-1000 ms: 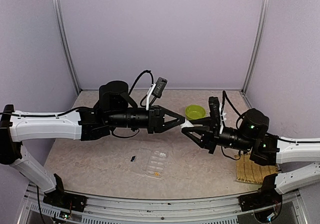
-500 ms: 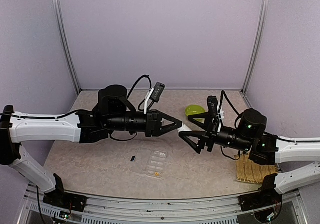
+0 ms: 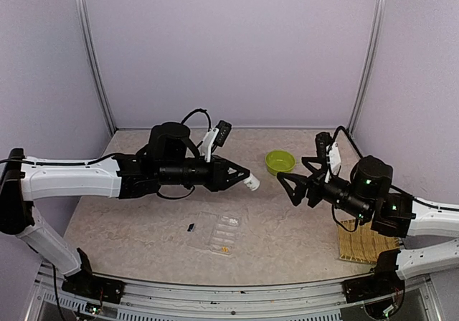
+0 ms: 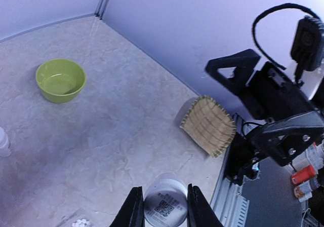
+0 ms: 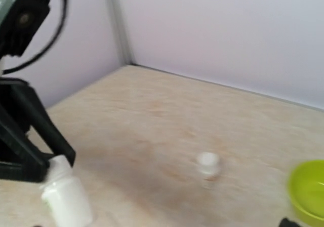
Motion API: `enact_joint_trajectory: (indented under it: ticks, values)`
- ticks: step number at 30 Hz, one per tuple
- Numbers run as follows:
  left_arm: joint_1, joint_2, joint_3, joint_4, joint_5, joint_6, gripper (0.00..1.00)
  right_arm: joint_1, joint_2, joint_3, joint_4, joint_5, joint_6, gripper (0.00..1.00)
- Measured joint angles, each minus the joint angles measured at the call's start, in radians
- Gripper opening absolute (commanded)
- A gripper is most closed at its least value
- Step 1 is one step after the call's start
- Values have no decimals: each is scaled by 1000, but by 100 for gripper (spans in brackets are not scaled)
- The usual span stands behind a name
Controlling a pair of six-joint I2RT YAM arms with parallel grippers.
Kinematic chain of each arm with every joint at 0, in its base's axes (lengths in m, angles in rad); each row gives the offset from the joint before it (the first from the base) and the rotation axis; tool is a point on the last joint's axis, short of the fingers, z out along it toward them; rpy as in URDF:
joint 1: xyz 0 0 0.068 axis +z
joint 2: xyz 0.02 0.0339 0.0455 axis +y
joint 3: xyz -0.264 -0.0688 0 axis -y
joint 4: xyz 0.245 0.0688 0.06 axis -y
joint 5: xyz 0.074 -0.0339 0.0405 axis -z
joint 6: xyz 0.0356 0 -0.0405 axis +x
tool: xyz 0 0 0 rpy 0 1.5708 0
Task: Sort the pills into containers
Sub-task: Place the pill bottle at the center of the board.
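black pill lies on the beige marbled table, below the left gripper. just right of it the clear pill box, long axis roughly near-to-far, holds white bits and a yellowish pill at its near end. the left gripper pinches a small white bottle. right gripper gapes wide, empty. lilac walls enclose the table.

soft even light, faint shadows; right wrist view motion-blurred.
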Motion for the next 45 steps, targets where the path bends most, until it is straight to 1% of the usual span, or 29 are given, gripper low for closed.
enact_joint_trajectory:
  ticks: [2,8,14,20,25,38,39,41,42,45]
  values:
    - [15,30,19,-33,-40,28,2,-3,-18,0,-32,50,-1,100]
    - [61,102,55,-116,-151,108,2,-8,-43,-5,-57,108,0,100]
    - [98,172,111,-198,-274,166,1,-18,-45,-13,-78,127,0,100]
    - [153,222,117,-243,-385,203,0,-25,-43,-14,-84,129,0,100]
    - [201,299,140,-264,-473,223,0,-31,-34,-16,-84,127,0,100]
    - [311,466,193,-231,-516,242,0,-36,-34,-42,-83,117,10,100]
    - [317,475,198,-225,-516,243,1,-36,-35,-44,-83,115,11,100]
    - [328,492,209,-217,-516,243,9,-36,-35,-47,-83,113,13,100]
    - [331,500,216,-215,-516,243,11,-36,-35,-48,-83,112,13,100]
    - [332,515,232,-209,-514,243,13,-36,-34,-51,-83,109,14,100]
